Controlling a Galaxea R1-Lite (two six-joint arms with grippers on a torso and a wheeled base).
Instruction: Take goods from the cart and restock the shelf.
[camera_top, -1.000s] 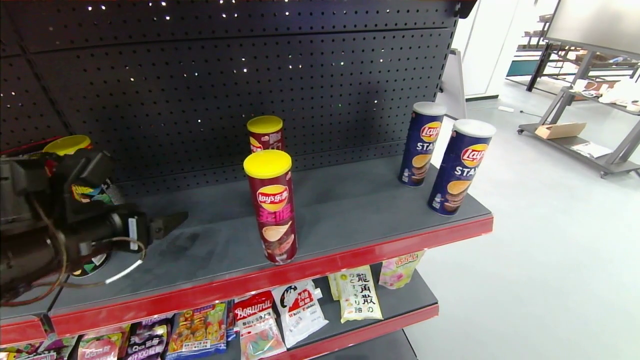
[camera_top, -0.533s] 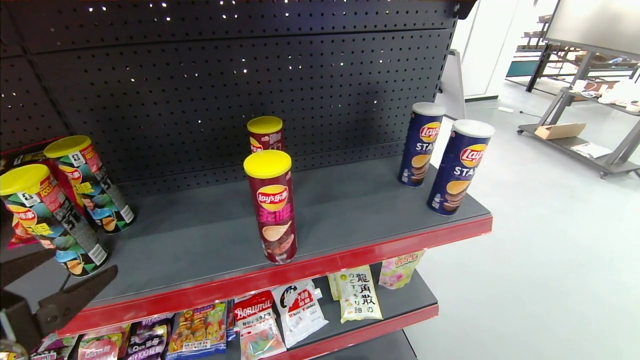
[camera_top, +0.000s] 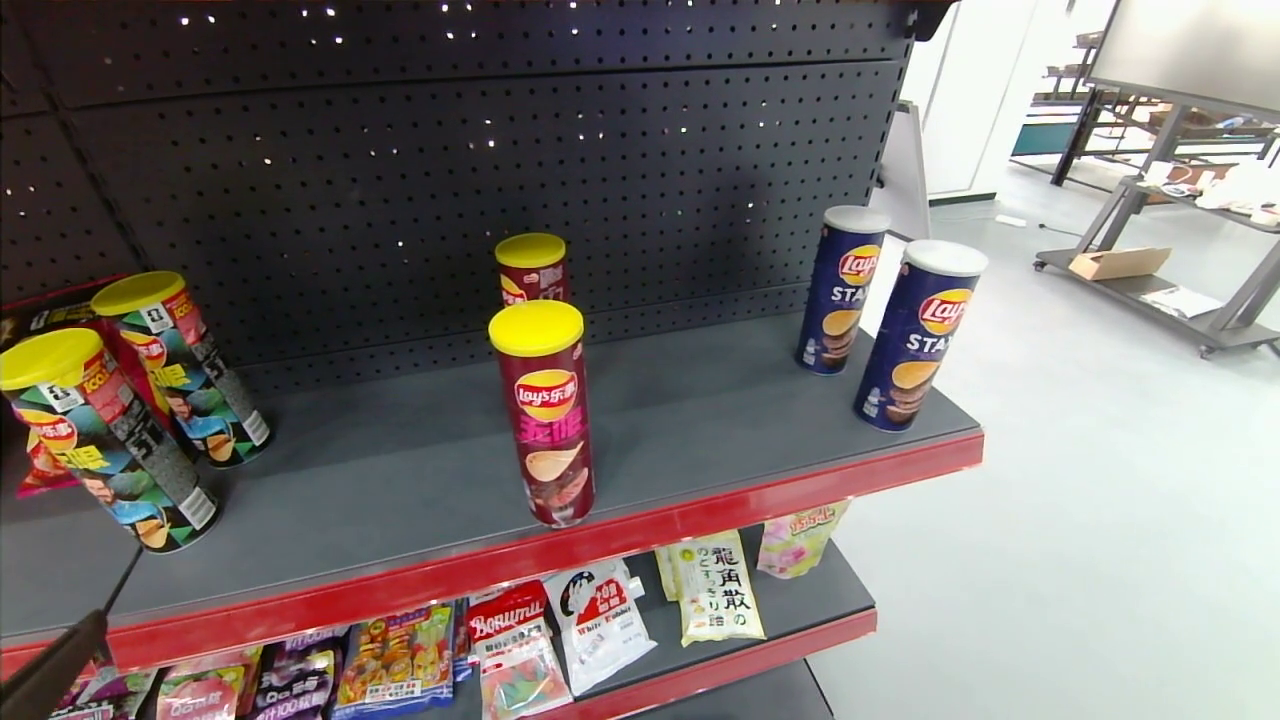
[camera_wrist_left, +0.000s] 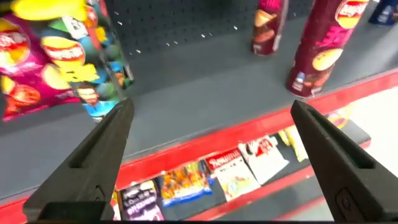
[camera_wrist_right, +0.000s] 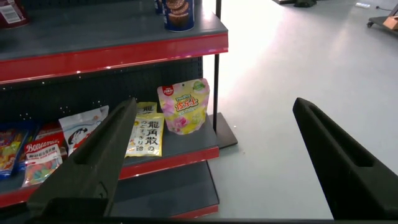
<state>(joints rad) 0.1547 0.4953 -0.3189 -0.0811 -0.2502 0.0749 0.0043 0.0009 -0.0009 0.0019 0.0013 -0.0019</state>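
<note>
Left gripper (camera_wrist_left: 211, 104): jaws apart, empty, just off the shelf (camera_top: 400, 480) front-left edge. On it: two patterned cans (camera_top: 110, 440) at left end, two maroon cans (camera_top: 545, 420) mid, two blue cans (camera_top: 920, 335) at right end. Right gripper (camera_wrist_right: 214, 101): jaws apart, empty, facing snack bags (camera_wrist_right: 183, 106) on lower shelf (camera_wrist_right: 168, 163).

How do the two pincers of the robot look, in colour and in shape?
The left pincer has two matt, dark grey fingers. They are long and wedge-shaped, with flat inner faces, and each narrows to a blunt tip. The right pincer looks the same: its fingers are plain, dark and tapered.
</note>
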